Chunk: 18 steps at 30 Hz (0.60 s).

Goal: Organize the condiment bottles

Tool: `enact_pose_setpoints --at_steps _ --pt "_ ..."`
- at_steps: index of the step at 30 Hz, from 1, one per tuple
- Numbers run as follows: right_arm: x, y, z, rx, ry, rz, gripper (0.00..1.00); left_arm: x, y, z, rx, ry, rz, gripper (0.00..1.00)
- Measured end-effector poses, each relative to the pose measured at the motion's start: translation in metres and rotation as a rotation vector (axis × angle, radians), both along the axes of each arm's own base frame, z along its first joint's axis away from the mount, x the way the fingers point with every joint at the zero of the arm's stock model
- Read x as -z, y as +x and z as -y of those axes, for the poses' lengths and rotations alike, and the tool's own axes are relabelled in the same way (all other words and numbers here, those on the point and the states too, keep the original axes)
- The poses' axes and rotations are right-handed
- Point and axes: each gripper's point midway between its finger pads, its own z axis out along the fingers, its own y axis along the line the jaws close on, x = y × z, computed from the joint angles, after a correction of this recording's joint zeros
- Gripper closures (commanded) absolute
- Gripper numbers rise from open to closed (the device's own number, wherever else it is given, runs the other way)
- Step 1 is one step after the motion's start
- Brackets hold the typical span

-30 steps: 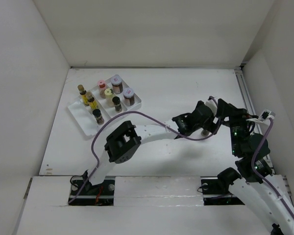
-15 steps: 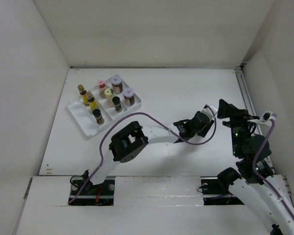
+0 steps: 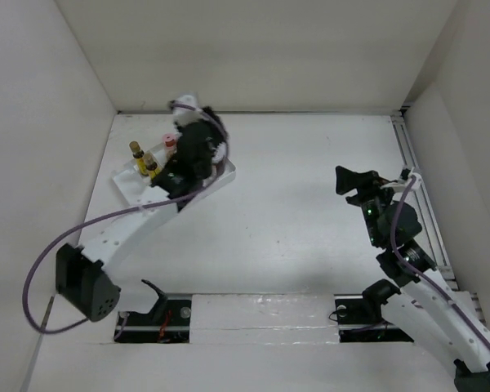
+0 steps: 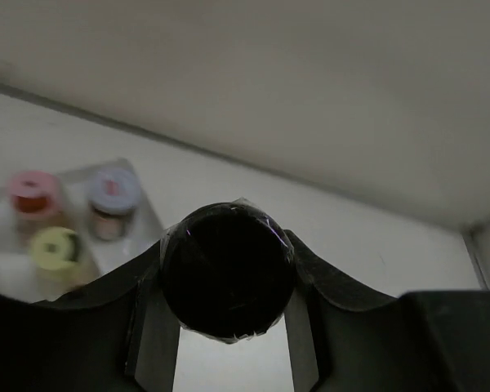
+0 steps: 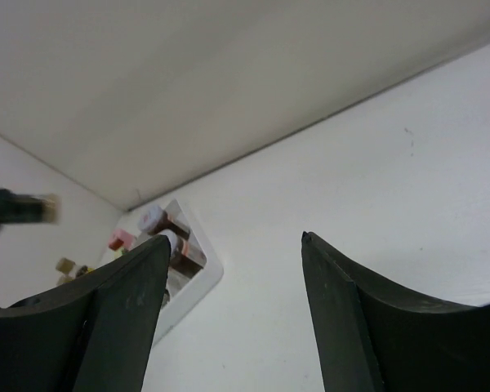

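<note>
In the left wrist view my left gripper (image 4: 229, 282) is shut on a small dark-capped jar (image 4: 227, 253), which fills the gap between the fingers. It hangs above the white tray (image 3: 131, 192) at the back left, and the arm hides much of the tray from above. Two slim yellow-labelled bottles (image 3: 139, 152) and a pink-capped one (image 3: 170, 140) still show there. The wrist view also shows a silvery-lidded jar (image 4: 113, 186) and a cream-capped one (image 4: 55, 245). My right gripper (image 3: 347, 180) stands open and empty at the right.
White walls close in the table at the back and on both sides. A rail (image 3: 416, 188) runs along the right edge. In the right wrist view, the tray (image 5: 208, 273) is far off, past the left finger.
My left gripper shut on the jar beside the right gripper, then swung across the table to the tray at the back left. The right gripper moved a little left and down, and stayed open.
</note>
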Motion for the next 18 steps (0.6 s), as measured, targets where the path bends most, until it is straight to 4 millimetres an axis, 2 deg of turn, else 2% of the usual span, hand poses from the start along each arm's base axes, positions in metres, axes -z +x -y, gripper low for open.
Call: enact_pose_setpoints --at_steps 3,5,6,8,11,12,14,16,18 --pt "0.018 0.008 -0.013 -0.044 -0.033 -0.052 0.29 -0.039 0.015 -0.126 -0.324 -0.109 0.079 0.63" --pt "0.023 0.009 -0.019 -0.068 -0.043 -0.065 0.29 -0.047 0.011 -0.194 -0.487 -0.148 0.103 0.62" --pt "0.023 0.009 -0.020 -0.078 -0.043 -0.064 0.29 -0.046 0.009 -0.228 -0.565 -0.155 0.103 0.62" --pt "0.020 0.008 -0.023 -0.095 -0.040 -0.054 0.29 -0.038 0.006 -0.281 -0.678 -0.157 0.078 0.62" --pt "0.017 0.006 -0.026 -0.113 -0.036 -0.041 0.29 -0.010 -0.006 -0.363 -0.858 -0.144 -0.009 0.62" --pt "0.016 0.006 -0.027 -0.117 -0.034 -0.039 0.29 0.000 -0.011 -0.383 -0.903 -0.140 -0.039 0.62" --pt "0.016 0.006 -0.028 -0.125 -0.035 -0.039 0.29 0.021 -0.019 -0.408 -0.956 -0.133 -0.101 0.62" --pt "0.017 0.006 -0.030 -0.133 -0.036 -0.040 0.29 0.038 -0.017 -0.413 -0.954 -0.128 -0.155 0.62" --pt "0.018 0.007 -0.031 -0.138 -0.039 -0.045 0.29 0.055 -0.008 -0.409 -0.921 -0.129 -0.200 0.62"
